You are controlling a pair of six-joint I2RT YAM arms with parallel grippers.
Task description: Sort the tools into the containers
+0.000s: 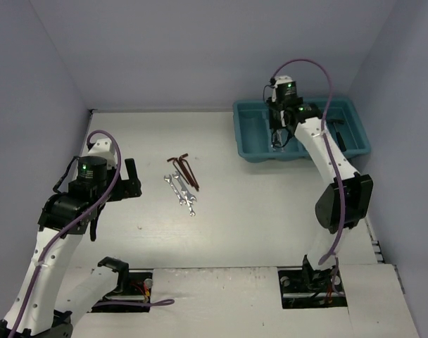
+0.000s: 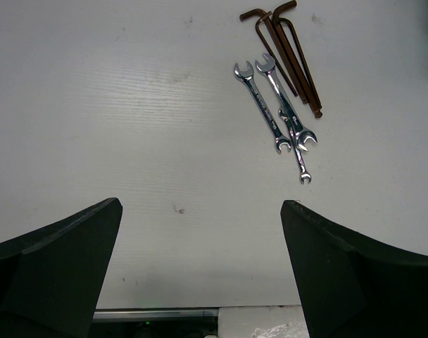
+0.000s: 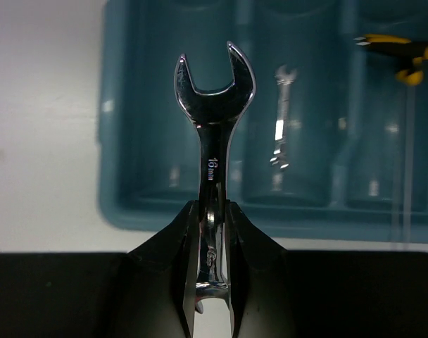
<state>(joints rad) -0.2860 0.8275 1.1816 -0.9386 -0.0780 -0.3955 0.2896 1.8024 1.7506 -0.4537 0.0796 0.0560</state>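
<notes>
A silver open-ended wrench [image 3: 212, 105] is pinched by its lower shank in the right gripper [image 3: 212, 211], whose jaws are drawn in to a narrow slot around the steel. The wrench is held upright in the wrist view, its open head raised in front of the teal tray [image 3: 112, 204]. From above, the right gripper [image 1: 279, 137] is seen poised over the tray's [image 1: 302, 156] left half at the table's [image 1: 256, 211] far right corner. Which compartment lies beneath the tool cannot be told.

A second wrench [image 3: 281, 120] is seen lying lengthwise in the second compartment from the left in the wrist view. A yellow-and-black piece [image 3: 397, 49] is glimpsed, blurred, in a compartment further right.

The left gripper [image 2: 201, 204] is spread to its full width and nothing is held in it. It is hung above bare tabletop on the left side [image 1: 129, 179].

Three loose wrenches [image 2: 277, 113] are left on the table between the arms, two larger ones side by side and a smaller one overlapped at their near ends. A bundle of reddish-brown hex keys [image 2: 284, 49] is laid just beyond them, touching the wrenches, well apart from the tray.
</notes>
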